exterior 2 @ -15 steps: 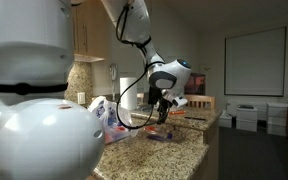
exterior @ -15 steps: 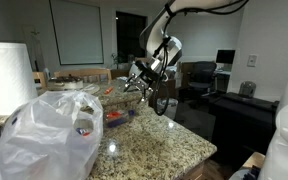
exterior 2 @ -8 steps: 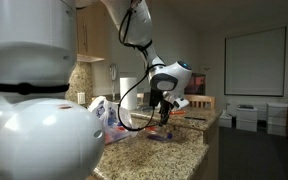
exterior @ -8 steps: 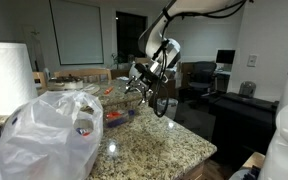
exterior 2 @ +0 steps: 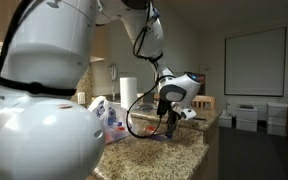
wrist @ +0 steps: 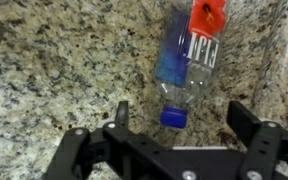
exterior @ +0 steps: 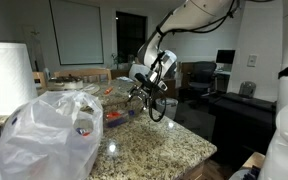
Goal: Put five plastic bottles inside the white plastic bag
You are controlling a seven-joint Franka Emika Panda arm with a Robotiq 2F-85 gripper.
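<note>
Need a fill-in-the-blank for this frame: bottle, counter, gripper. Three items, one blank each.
1. In the wrist view, the plastic bottle lies on its ____ on the granite counter.
2. The bottle's cap, the end nearest the gripper, is ____ in colour.
3. The gripper's jaws stand ____, holding nothing.

Missing words: side; blue; open.

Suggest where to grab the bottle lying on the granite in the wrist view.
Probably the labelled mid-body of the plastic bottle, from straight above. It lies on its side on the granite counter, cap toward the gripper, whose open jaws stand either side of its long axis.
</note>
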